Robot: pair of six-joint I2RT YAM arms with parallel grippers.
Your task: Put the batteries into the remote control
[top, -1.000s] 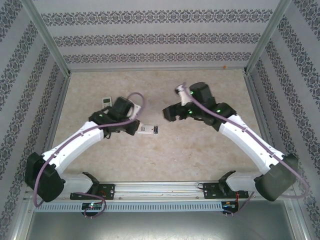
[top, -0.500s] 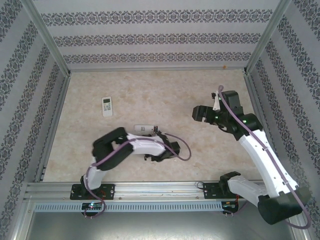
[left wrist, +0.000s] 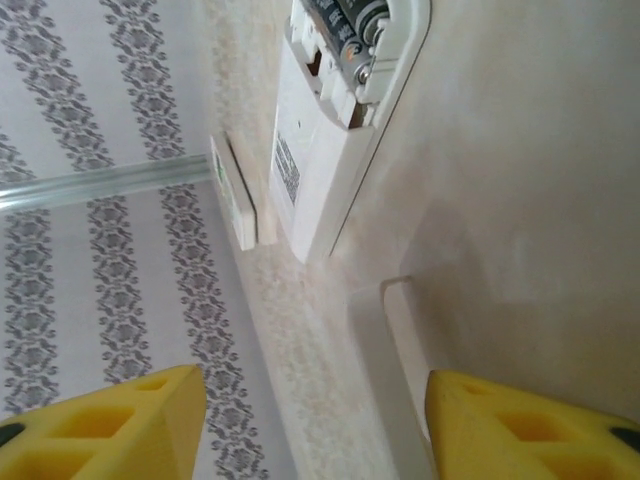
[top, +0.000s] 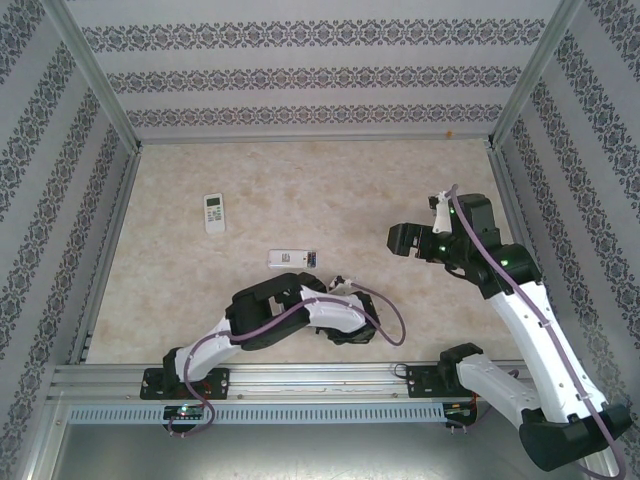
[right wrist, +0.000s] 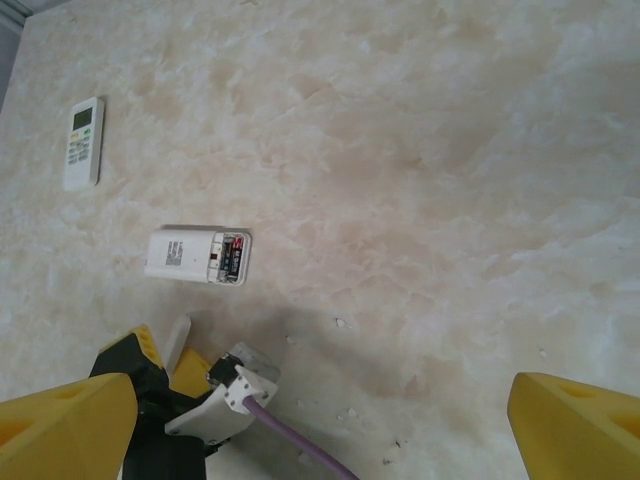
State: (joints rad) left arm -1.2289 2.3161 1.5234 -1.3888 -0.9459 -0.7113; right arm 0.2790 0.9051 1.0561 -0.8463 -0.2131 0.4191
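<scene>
Batteries (left wrist: pixel 352 22) sit in the open compartment of the remote control (top: pixel 292 258), lying at center frame on the counter (top: pixel 300 180). Just lower right, the left hand (left wrist: pixel 318 425) stands parted and empty. At right, the right hand (right wrist: pixel 320 425) hangs wide, holding nothing. A second remote (top: pixel 214 212) lies upper left.

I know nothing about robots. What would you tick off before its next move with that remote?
1. Batteries in the open remote bay: ok, dark cells lie in it; their number, cannot tell.
2. Bay closed: not ok; a white strip, probably the cover, lies on the table apart from the remote.
3. Left gripper open and empty: ok.
4. Right gripper open and empty: ok.
5. Second remote apart from the open one: ok.
</scene>
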